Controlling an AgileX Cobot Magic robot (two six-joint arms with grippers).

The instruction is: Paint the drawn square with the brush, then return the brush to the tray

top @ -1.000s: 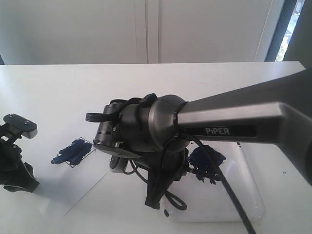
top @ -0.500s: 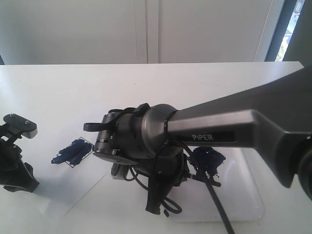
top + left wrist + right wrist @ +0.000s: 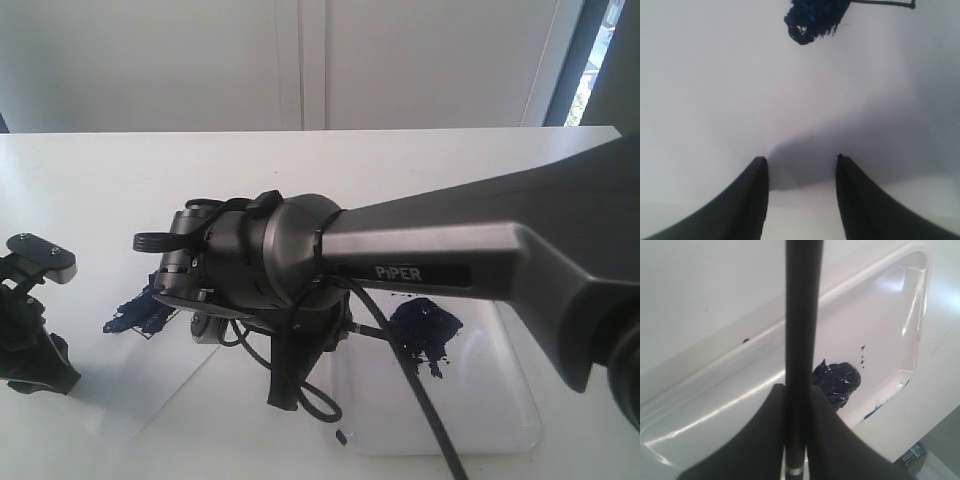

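One brush (image 3: 801,315) is clamped by the right gripper (image 3: 801,390) near the one tray (image 3: 880,315); the two fingers of the left gripper (image 3: 801,162) are seen apart.

White surface (image 3: 420,160) with a sheet and a tray

A flat white paper sheet (image 3: 140,370) lies at the left, bearing the drawn square (image 3: 150,312) smeared dark blue. The glossy white tray (image 3: 500,400) sits to the right, with a dark blue paint blotch (image 3: 425,330) inside.

The right arm (image 3: 420,255) covers one side of the drawn square (image 3: 132,316) and part of the tray (image 3: 505,400); the brush (image 3: 801,330) is cut off past its ferrule
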